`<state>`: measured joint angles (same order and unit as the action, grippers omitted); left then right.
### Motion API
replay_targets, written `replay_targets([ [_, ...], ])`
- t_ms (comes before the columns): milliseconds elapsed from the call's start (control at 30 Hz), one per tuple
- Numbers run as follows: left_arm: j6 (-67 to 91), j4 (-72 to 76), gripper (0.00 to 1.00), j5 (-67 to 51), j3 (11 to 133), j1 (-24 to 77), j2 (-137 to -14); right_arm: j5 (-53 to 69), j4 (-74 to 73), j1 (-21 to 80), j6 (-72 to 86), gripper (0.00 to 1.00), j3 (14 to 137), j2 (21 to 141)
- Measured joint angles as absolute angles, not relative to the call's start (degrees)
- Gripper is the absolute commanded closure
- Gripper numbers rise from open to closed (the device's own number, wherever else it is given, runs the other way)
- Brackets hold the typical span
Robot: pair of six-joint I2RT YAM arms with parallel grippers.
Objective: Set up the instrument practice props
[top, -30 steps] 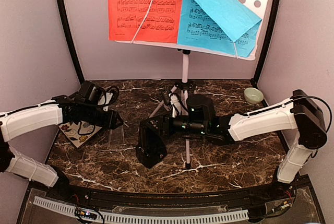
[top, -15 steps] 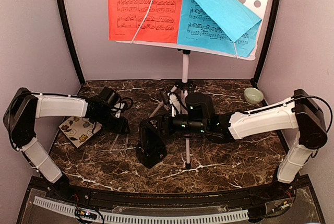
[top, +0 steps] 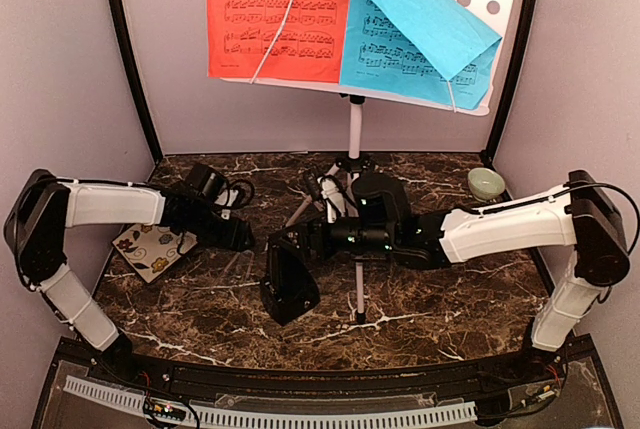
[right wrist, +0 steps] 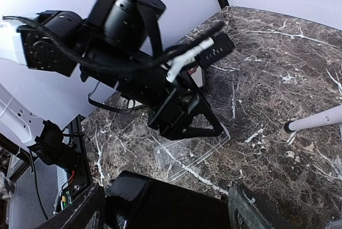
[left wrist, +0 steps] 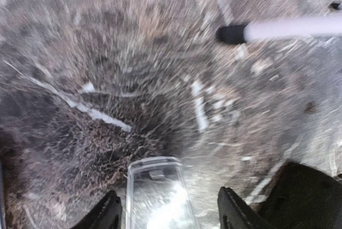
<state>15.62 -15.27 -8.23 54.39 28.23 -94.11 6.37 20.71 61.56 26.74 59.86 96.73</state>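
Note:
The white music stand (top: 354,129) stands at the back on tripod legs, with the red sheet (top: 275,14) and the blue sheet (top: 405,54) on its shelf; the blue sheet's top corner is folded over. The black metronome (top: 289,289) stands on the marble in front of it. My right gripper (top: 290,247) is at the metronome's top, with the metronome (right wrist: 171,205) filling the span between its open fingers and a thin gap at the right one. My left gripper (top: 243,239) hangs open just left of it, over a clear plastic plate (left wrist: 155,191) lying flat.
A floral tile (top: 152,246) lies at the left under my left forearm. A pale green bowl (top: 486,183) sits at the back right. One white stand leg (left wrist: 288,29) with a black foot reaches toward the grippers. Grey walls close in three sides.
My left arm has swung in toward the metronome and its jaws have widened round the clear plate. My right gripper's fingers have spread apart at the metronome.

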Motion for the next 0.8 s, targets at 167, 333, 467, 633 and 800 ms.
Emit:
replay_targets([
  [167,15.8,-12.0,0.3,-8.6,50.3,28.2,-83.1,6.6,17.9,61.8,26.0,0.15,60.8,96.2],
  [333,17.0,-6.2,0.37,-10.6,42.3,28.3,-71.2,6.5,14.6,62.1,25.5,0.09,61.1,95.1],
  [467,18.2,-2.6,0.49,-12.7,34.0,29.6,-61.7,6.3,11.9,62.2,25.2,0.13,61.1,93.5],
  [633,19.2,-0.2,0.68,-11.7,29.1,36.0,-55.0,6.1,9.3,62.6,24.9,0.27,61.0,91.9],
  [800,20.5,3.7,0.8,-10.0,26.1,41.8,-52.6,5.9,8.6,62.8,25.4,0.36,61.0,91.0],
])
